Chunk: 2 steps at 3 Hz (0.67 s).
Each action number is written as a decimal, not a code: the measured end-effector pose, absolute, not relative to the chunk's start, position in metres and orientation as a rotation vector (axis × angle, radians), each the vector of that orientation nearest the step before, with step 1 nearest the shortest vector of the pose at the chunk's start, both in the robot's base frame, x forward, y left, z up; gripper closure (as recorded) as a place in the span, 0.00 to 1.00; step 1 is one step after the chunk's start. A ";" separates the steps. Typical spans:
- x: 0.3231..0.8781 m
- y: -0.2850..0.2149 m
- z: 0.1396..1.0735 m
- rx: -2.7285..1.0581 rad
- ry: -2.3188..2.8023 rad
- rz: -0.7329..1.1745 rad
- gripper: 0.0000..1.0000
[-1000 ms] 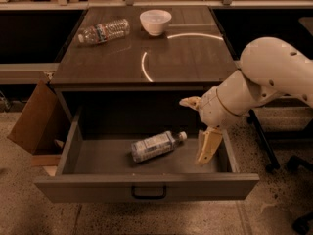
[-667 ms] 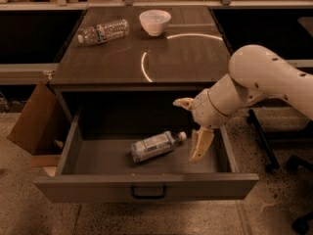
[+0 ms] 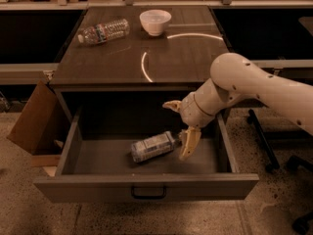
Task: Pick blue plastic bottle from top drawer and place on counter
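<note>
The blue plastic bottle (image 3: 152,147) lies on its side on the floor of the open top drawer (image 3: 146,187), its cap end pointing right. My gripper (image 3: 180,127) is open inside the drawer, just right of the bottle's cap end. One finger (image 3: 172,105) points left above the bottle and the other finger (image 3: 189,143) hangs down beside the cap. The gripper holds nothing. The counter (image 3: 186,58) above the drawer carries a thin bright arc.
A clear ribbed water bottle (image 3: 103,31) lies at the counter's back left and a white bowl (image 3: 155,21) stands at the back centre. A cardboard box (image 3: 34,121) leans against the cabinet's left side. A chair base (image 3: 274,146) is at the right.
My gripper has moved left inside the drawer, from the right side to right beside the bottle's cap end. The bottle has not moved.
</note>
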<state>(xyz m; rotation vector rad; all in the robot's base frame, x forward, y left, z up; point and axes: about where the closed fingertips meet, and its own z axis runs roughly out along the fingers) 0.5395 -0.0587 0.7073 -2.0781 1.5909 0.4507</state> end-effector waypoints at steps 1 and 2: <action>0.550 -0.049 0.682 -2.115 1.577 0.443 0.00; 0.552 -0.040 0.662 -2.154 1.575 0.402 0.00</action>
